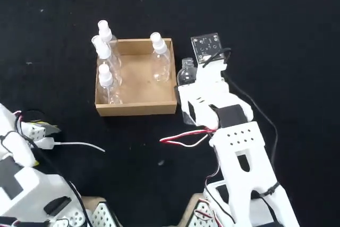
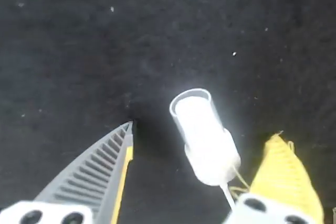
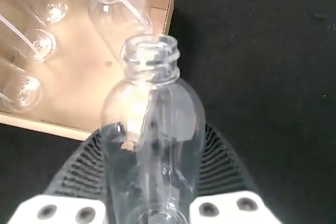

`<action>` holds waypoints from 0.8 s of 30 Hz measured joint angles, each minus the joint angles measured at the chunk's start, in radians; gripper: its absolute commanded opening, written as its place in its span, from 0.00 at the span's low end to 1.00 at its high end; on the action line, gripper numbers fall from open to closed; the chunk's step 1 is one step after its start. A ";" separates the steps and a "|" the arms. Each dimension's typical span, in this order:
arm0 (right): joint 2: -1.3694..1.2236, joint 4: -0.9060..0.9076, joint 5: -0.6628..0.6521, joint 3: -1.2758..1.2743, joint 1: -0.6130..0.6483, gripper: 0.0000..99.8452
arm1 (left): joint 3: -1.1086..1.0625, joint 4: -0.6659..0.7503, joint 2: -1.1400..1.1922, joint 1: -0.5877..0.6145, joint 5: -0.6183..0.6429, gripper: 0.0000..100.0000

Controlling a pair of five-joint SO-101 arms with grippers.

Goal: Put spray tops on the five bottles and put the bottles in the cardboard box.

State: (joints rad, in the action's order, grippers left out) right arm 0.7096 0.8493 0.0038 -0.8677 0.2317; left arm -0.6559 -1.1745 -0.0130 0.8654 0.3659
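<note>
The right pincer (image 3: 155, 142) is gripping a clear plastic bottle (image 1: 186, 71) with a bare, open neck, holding it just beside the outer wall of the shallow brown cardboard box (image 1: 135, 109) on the black desk (image 1: 265, 35). Four clear capped bottles (image 1: 160, 59) are standing inside that box. The left pincer (image 2: 202, 132) is gaping open, a white spray top (image 2: 207, 140) lying between its jaws.

- The right arm (image 1: 241, 147) is built from white holed shells around a black servo block.
- Red and white cables (image 1: 183, 141) are looped beside it; a black board (image 1: 206, 46) is fitted at its wrist.
- The left arm (image 1: 26, 184) is white and black; one ribbed finger (image 2: 100, 174) is grey, yellow-edged, the other finger (image 2: 286, 174) yellow.
</note>
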 measured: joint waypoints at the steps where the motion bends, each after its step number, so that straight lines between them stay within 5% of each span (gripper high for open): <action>1: 0.000 0.000 0.000 0.000 0.000 0.01 | 0.002 0.000 0.000 -0.005 0.003 0.05; 11: 0.000 0.000 0.000 0.000 0.000 0.01 | 0.066 -0.023 0.002 -0.089 -0.005 0.03; 19: 0.147 0.000 0.000 -0.051 0.002 0.01 | 0.334 -0.170 0.011 -0.083 -0.276 0.03; 24: 0.298 0.000 -0.002 -0.127 0.037 0.01 | 0.560 -0.265 0.011 -0.081 -0.299 0.03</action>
State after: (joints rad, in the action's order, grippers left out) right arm 1.0073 0.8493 0.0023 -0.9950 0.2685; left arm -0.0959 -1.4400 -0.0023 0.7841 0.0667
